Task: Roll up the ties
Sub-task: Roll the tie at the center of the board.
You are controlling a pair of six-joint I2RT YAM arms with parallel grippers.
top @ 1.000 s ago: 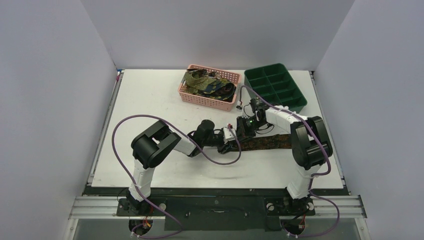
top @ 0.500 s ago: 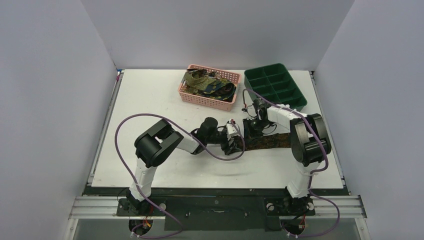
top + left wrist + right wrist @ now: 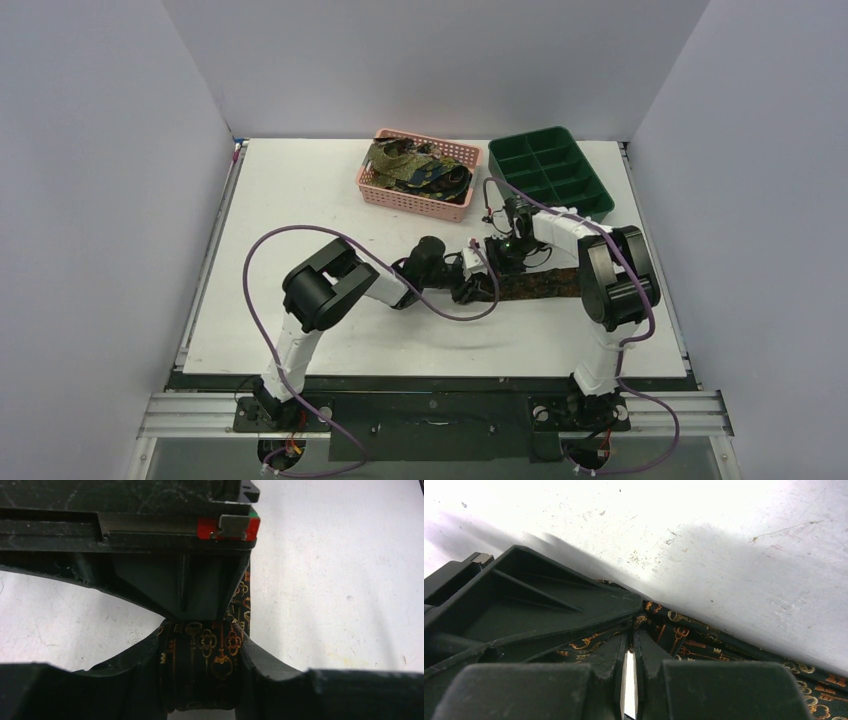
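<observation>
Left gripper clasping rolled tie, right gripper clenched alongside, basket and tray beyond.

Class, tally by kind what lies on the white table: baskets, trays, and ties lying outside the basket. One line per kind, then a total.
pink basket: 1
green tray: 1
tie outside the basket: 1
Total: 3
</observation>
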